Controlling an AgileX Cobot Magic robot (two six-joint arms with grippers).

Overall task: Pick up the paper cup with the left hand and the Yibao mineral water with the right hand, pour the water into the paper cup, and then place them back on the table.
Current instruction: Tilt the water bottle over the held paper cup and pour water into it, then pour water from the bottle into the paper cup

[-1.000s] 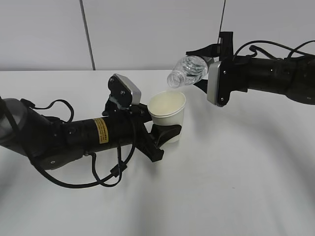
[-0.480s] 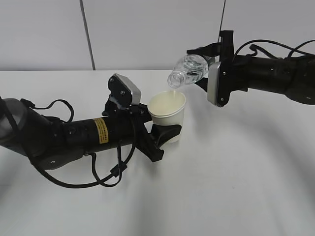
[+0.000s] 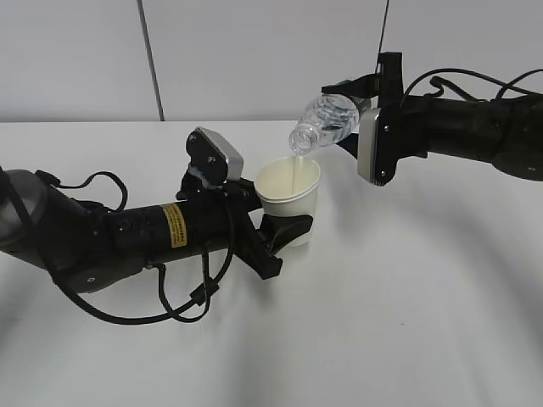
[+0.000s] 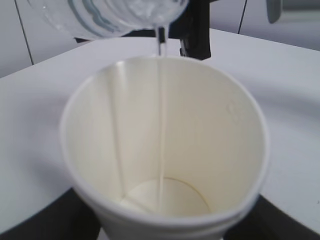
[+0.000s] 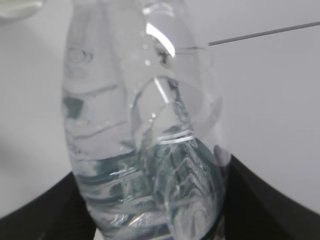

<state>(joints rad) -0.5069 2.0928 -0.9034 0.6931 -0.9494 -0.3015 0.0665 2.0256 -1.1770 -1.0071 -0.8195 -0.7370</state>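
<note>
The paper cup [image 3: 290, 197] is showing plain white outside and a creamy off-white inside [image 4: 165, 145], no print anywhere. The Yibao mineral water [image 3: 324, 120] is looking totally clear, with dark green showing through the ribbed plastic [image 5: 150, 165]. The left hand [image 3: 276, 233] is sporting black all over, a grey top and a yellow sticker with dark print. The right hand [image 3: 356, 110] is wearing black with a grey plate. The table [image 3: 407, 322] is looking plain white.

Paper cup [image 3: 289, 197] left of, below tilted bottle [image 3: 324, 123]; bottle mouth above cup rim.
</note>
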